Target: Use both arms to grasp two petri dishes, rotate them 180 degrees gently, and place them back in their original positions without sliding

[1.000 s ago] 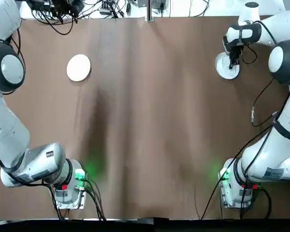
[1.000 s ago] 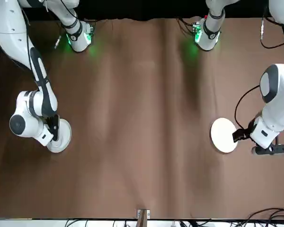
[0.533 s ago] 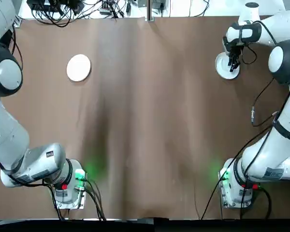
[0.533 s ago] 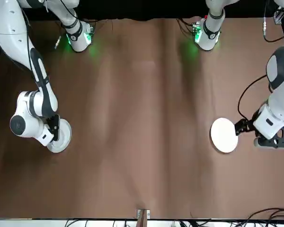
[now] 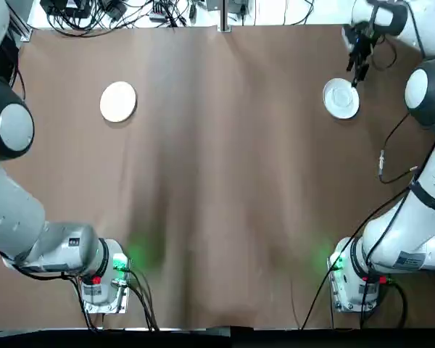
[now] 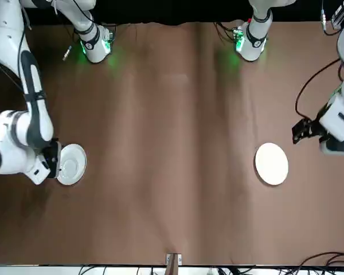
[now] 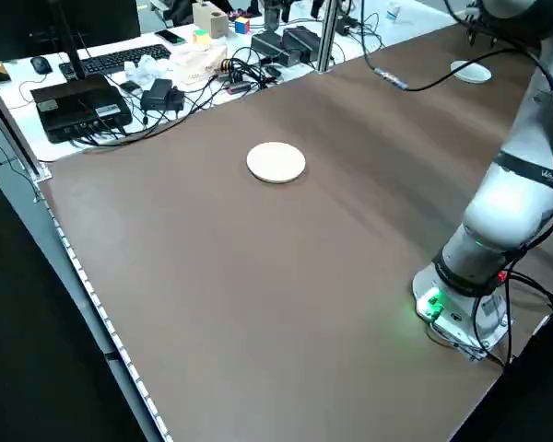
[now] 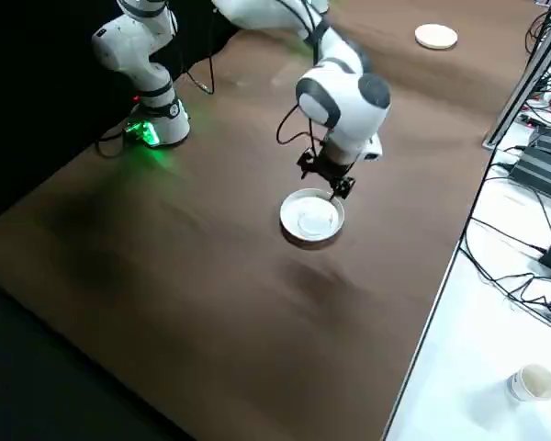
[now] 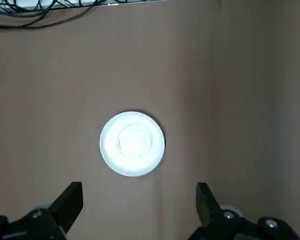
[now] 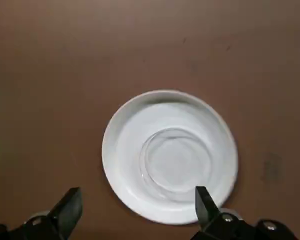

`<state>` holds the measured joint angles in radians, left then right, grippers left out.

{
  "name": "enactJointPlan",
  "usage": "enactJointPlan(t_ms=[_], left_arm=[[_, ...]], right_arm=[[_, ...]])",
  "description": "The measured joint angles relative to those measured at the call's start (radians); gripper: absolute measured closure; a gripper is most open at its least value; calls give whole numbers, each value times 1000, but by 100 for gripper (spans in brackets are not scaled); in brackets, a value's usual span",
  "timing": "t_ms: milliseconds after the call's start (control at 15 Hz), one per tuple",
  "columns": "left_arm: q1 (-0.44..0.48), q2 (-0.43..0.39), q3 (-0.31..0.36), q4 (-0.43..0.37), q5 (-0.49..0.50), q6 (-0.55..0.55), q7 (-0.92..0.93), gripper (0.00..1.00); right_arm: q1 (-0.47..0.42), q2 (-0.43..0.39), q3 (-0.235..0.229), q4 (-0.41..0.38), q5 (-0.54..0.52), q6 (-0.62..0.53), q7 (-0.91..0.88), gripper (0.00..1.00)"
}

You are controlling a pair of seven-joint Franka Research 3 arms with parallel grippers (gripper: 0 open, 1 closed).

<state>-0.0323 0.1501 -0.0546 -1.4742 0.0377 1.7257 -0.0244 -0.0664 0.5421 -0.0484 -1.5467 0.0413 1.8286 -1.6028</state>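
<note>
Dishes: I counted two petri dishes, both flat on the one brown table (image 5: 225, 217), well apart, one far left and one far right.
Left dish: the plain white dish (image 5: 118, 101) lay at far left, no finger on it.
Right dish: the ringed dish (image 5: 341, 98) lay at far right with its rim facing up.
Arms: I had two in view, the left arm (image 5: 11, 196) and the right arm (image 5: 420, 203), their bases at the near edge.
Left gripper: I saw my left gripper (image 9: 140, 186) above the table, roughly over the plain dish; its two fingers stood wide apart and held nothing.
Right gripper: my right gripper (image 10: 139, 189) was at the ringed dish's right side, two fingers wide apart, nothing held. One fingertip overlapped the rim in the wrist view; I could not tell whether it touched.
Far bench: beyond the table I counted one monitor (image 7: 60, 23), one keyboard (image 7: 120, 60), one mouse (image 7: 41, 65) and two small coloured cubes (image 7: 242, 25), with tangled black cables (image 7: 198, 97) toward the left.
Bench, right part: one white cup (image 8: 533, 383) stood there.
</note>
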Motion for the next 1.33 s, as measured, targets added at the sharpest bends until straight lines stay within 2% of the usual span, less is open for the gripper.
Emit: enactJointPlan(t_ms=[267, 533, 1000, 1333], left_arm=[[-14, -109, 21, 3, -12, -74, 1, 0], [-14, -196, 26, 3, -13, -162, 1, 0], [-15, -206, 61, -8, -17, -250, 1, 0], [-14, -202, 63, -30, -17, -267, -22, 0]], right_arm=[[-1, -10, -1, 157, 39, -146, 77, 0], [0, -10, 2, 224, 48, -175, 277, 0], [10, -16, 7, 307, 98, -176, 797, 0], [45, -95, 7, 326, 109, -205, 1227, 0]])
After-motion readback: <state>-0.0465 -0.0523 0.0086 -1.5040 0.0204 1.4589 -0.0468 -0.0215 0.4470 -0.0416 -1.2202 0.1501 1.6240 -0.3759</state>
